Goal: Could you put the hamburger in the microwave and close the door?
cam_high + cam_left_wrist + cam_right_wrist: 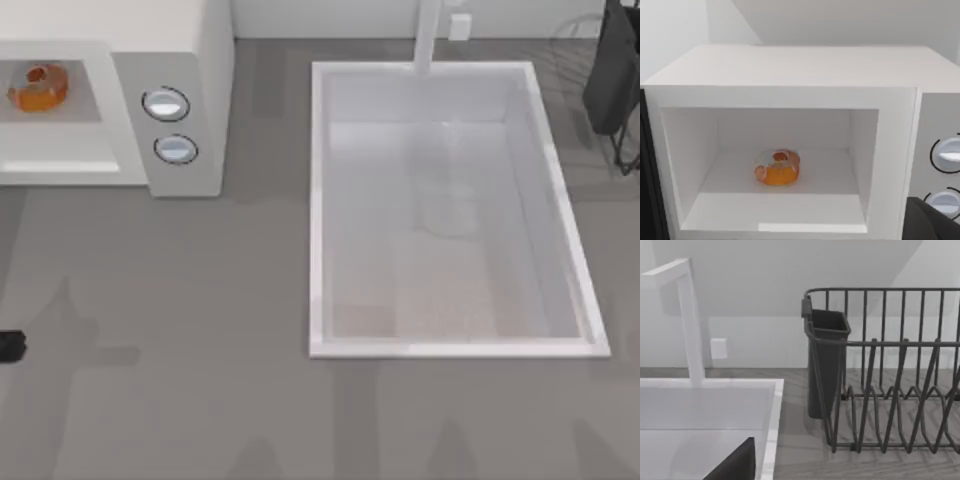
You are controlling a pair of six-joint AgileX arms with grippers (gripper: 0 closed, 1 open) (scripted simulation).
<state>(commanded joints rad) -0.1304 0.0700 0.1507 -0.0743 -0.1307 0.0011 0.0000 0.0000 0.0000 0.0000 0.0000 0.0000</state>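
Note:
The white microwave (185, 60) stands at the table's far left, its white cavity open toward the front and two silver dials (166, 104) on its panel. The hamburger (777, 167), orange-brown with a pale top and a red spot, lies on the cavity floor near the middle; it is also in the top view (40, 87). A dark upright strip (649, 180) at the cavity's side looks like the edge of the open door. A dark part of my left gripper (935, 220) sits in front of the dial panel, apart from the hamburger. My right gripper (735, 465) is out of the top view, not over the sink.
A white rectangular sink basin (318, 200) with a faucet (428, 35) fills the middle and right of the table. A dark wire dish rack (890, 390) with a cutlery cup (825, 360) stands at the far right. A dark bit of my left arm (8, 345) shows at the left edge.

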